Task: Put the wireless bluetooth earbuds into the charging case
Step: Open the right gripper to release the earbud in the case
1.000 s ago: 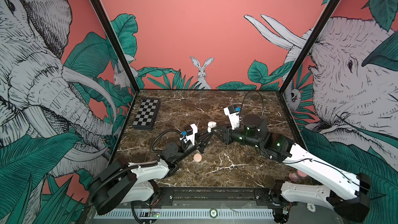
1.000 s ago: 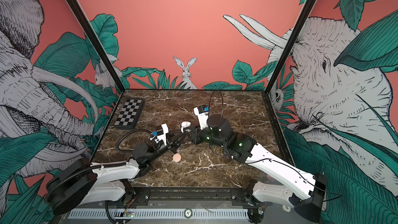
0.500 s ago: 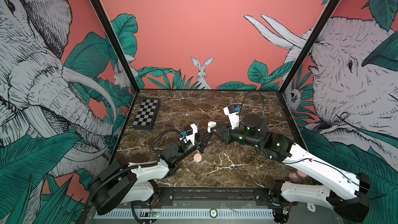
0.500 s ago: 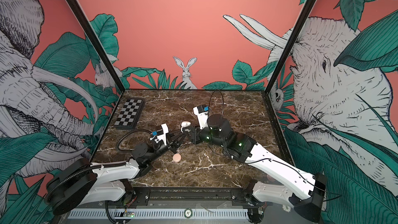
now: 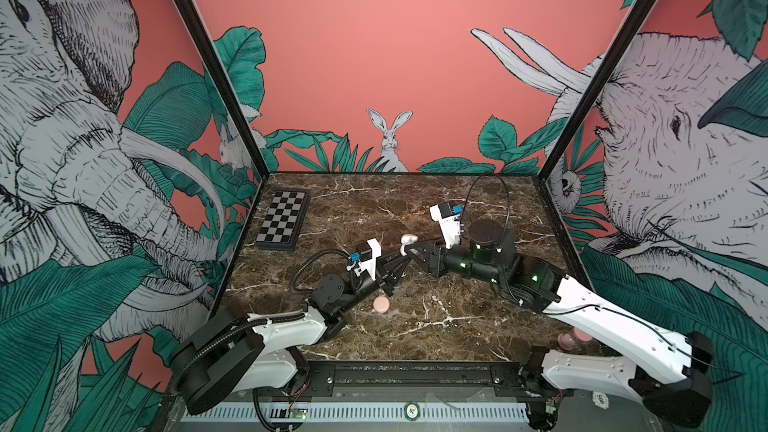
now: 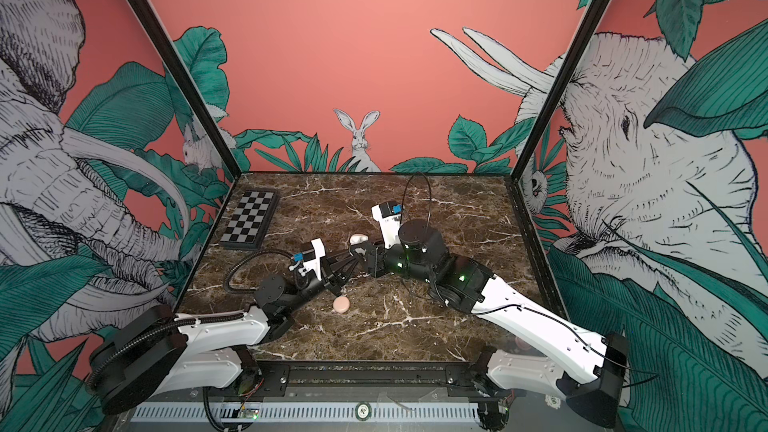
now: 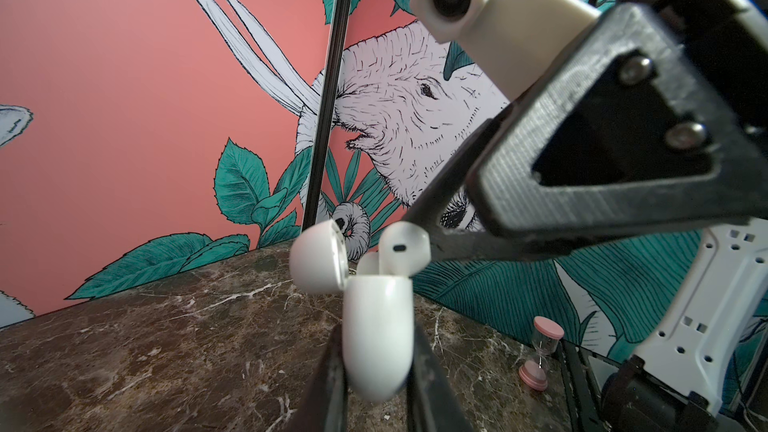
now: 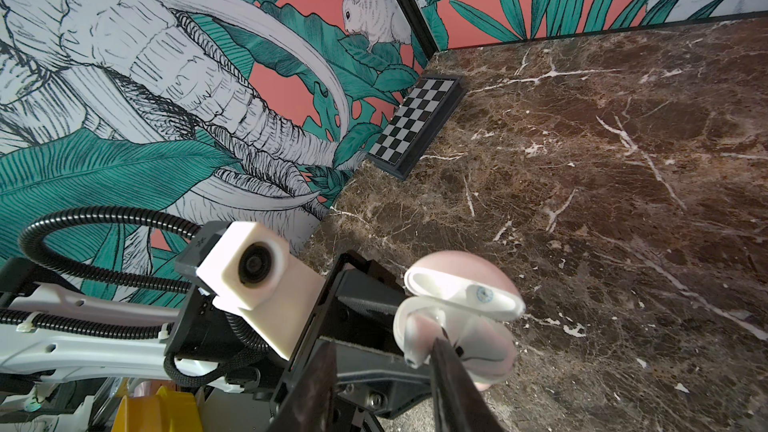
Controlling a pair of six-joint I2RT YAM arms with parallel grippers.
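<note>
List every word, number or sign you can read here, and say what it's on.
"500": on the round token on the frame in front of the table; small, so only a probable reading.
Round badge on the slotted front rail: too small to read.
Round sticker inside the open lid of the charging case: blurred, unreadable.
Nothing else carries text.

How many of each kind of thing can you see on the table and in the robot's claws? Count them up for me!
Earbuds: 2 (the second sits in the case)
Charging case: 1
Pink round puck: 1
Chessboard: 1
Pink sand timer: 1
Total: 6
</note>
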